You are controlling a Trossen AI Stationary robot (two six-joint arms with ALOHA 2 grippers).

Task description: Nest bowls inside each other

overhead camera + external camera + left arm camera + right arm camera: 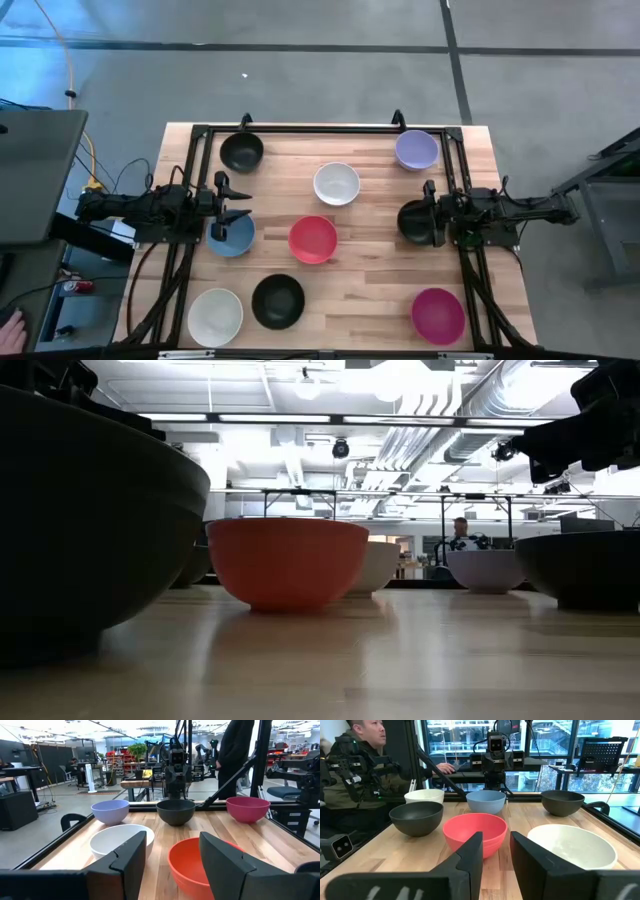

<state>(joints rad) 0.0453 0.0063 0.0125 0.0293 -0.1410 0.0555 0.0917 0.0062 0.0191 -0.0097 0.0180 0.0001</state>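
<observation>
Nine bowls stand upright on the wooden table: black, lavender and white toward the far side, blue, red and black in the middle, white, black and magenta near the front. My left gripper hovers open over the blue bowl's far rim, pointing level toward the red bowl. My right gripper hangs open above the middle black bowl, pointing at the red bowl. Nothing is between either pair of fingers.
A black metal frame runs along the table's far and side edges. A person sits beyond the table's left side. Bare wood lies between the red bowl and the magenta bowl.
</observation>
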